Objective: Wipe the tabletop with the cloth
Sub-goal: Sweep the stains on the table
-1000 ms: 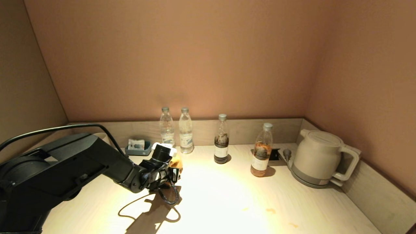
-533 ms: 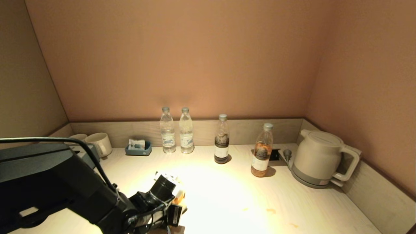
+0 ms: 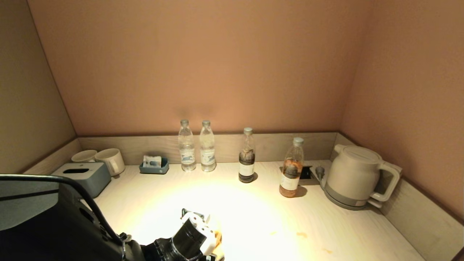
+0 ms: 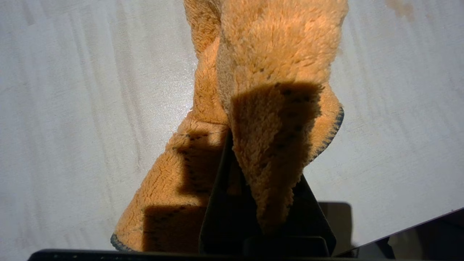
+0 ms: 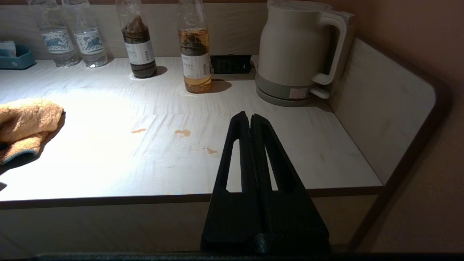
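Fingers of the left gripper [image 4: 268, 159] pinch the orange cloth [image 4: 253, 90], trailing it across the tabletop [image 4: 72, 90] for wiping; right gripper [image 5: 251, 119] waits closed, empty, off the front edge.

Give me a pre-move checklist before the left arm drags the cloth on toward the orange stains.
1. Grip: the left gripper is shut on the cloth: ok.
2. Contact: the cloth lies on the tabletop near the front edge: ok.
3. Stains: three small orange stains lie unwiped, to the right of the cloth: not ok.
4. Path: bare surface between cloth and stains; the tea bottle and kettle stand further back: ok.
5. Right gripper: shut, empty, off the front edge: ok.
6. Downward pressure on the cloth: cannot tell.
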You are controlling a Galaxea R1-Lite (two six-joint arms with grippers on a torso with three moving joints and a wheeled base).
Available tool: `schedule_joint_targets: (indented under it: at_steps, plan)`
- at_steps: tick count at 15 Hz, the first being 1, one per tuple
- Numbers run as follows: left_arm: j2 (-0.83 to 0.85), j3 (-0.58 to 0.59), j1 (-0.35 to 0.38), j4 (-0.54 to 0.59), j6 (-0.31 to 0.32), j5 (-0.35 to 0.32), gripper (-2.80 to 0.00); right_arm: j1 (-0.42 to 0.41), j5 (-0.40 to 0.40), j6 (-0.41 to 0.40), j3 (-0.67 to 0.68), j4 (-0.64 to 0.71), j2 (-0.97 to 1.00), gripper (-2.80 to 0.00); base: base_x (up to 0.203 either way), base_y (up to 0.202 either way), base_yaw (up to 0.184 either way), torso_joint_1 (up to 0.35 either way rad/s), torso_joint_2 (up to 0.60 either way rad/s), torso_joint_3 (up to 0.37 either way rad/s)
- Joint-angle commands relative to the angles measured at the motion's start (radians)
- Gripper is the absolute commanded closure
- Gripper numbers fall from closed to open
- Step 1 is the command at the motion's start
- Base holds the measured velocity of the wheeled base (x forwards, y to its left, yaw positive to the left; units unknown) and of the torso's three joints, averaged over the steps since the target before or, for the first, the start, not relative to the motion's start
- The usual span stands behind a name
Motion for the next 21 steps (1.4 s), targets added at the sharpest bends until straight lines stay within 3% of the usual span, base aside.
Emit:
schedule_joint_targets:
  at_steps: [1,2,6,9,12,16,21]
  plan:
    - [0.010,-0.010,-0.008,-0.007,-0.003,0.004,0.00,0.000,0.000,0.000,0.000,0.000,0.001,0.00,0.000,0.000,0.000,0.000,0.00,0.000]
    - [0.011,-0.011,-0.008,-0.007,-0.003,0.005,0.00,0.000,0.000,0.000,0.000,0.000,0.001,0.00,0.000,0.000,0.000,0.000,0.00,0.000]
    - [0.065,-0.076,0.112,0.008,-0.004,0.025,0.00,0.000,0.000,0.000,0.000,0.000,0.001,0.00,0.000,0.000,0.000,0.000,0.00,0.000]
    - [0.149,-0.147,0.139,0.021,-0.007,0.095,0.00,0.000,0.000,0.000,0.000,0.000,0.001,0.00,0.000,0.000,0.000,0.000,0.00,0.000]
    - [0.170,-0.181,0.145,0.024,-0.002,0.106,0.00,0.000,0.000,0.000,0.000,0.000,0.001,0.00,0.000,0.000,0.000,0.000,0.00,0.000]
    - [0.160,-0.202,0.116,0.022,0.001,0.102,0.00,0.000,0.000,0.000,0.000,0.000,0.001,0.00,0.000,0.000,0.000,0.000,0.00,0.000]
    - [0.120,-0.254,-0.028,0.034,-0.002,0.103,0.00,0.000,0.000,0.000,0.000,0.000,0.001,0.00,0.000,0.000,0.000,0.000,0.00,0.000]
